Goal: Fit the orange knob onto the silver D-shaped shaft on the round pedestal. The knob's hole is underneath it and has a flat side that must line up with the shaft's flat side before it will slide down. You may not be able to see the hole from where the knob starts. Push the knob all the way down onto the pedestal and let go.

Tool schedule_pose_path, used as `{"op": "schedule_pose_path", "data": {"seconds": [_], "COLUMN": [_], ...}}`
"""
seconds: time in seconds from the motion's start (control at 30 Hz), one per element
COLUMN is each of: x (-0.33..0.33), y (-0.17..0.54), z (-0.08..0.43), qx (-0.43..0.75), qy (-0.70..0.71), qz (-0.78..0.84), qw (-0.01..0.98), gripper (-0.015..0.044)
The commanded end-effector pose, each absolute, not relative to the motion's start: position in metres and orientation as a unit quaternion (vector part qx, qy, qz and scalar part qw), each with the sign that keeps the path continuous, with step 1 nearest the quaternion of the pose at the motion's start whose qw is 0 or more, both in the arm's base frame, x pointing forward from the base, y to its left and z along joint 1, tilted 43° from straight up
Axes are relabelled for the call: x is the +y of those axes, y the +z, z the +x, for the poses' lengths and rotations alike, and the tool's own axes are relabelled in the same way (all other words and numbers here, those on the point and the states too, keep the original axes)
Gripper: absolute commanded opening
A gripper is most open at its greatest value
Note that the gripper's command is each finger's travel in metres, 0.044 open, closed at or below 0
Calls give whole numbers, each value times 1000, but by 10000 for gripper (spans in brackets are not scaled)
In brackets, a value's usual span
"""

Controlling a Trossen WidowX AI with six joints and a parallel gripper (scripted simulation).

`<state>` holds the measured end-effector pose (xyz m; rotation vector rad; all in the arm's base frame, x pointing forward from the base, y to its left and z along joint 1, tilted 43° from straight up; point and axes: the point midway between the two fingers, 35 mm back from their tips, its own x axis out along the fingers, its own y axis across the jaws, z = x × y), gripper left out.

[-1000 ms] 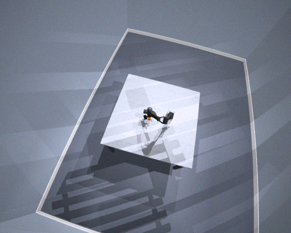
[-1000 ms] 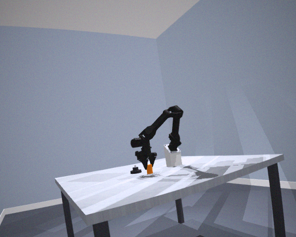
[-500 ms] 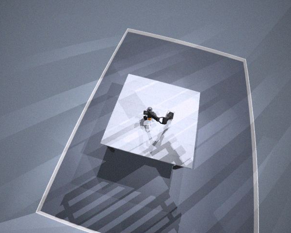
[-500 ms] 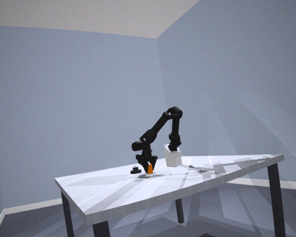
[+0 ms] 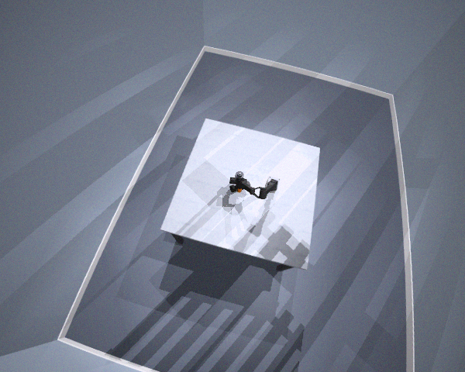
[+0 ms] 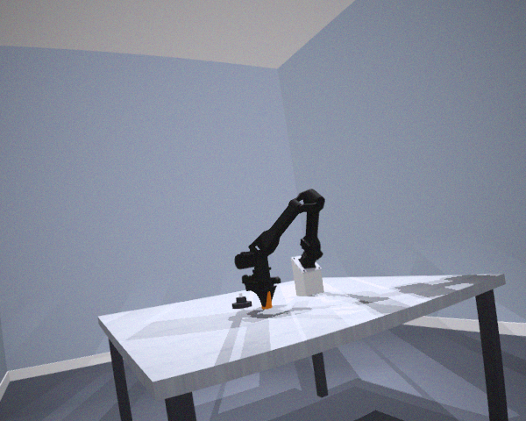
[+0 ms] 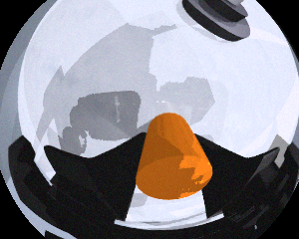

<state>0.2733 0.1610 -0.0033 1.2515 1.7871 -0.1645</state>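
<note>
The orange knob (image 5: 239, 190) (image 6: 268, 301) (image 7: 170, 169) stands upright on the table, its hole out of sight underneath. My gripper (image 6: 264, 304) (image 7: 168, 137) points down around it, with one black finger against each side of the knob, shut on it. The dark round pedestal (image 6: 241, 304) (image 7: 209, 21) stands a short way off, to the left of the gripper in the exterior view and at the top right of the wrist view. The silver shaft (image 6: 240, 295) (image 7: 234, 2) rises from it, cut off by the wrist view's edge. The shaft's flat side cannot be made out.
The arm's white base block (image 6: 309, 281) stands on the pale table (image 5: 225, 139) (image 6: 186, 353), behind and right of the gripper in the exterior view. The black arm arches from it over to the knob. Shadows cross the table top.
</note>
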Motion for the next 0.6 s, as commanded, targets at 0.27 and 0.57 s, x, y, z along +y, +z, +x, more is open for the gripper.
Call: {"op": "schedule_pose_path", "data": {"seconds": [0.27,0.57], "x": [154,137], "y": [9,23], "z": [285,291], "qx": [713,714], "qy": [-39,-48], "qz": [510,508], "qw": [479,479], "gripper": [0,0]}}
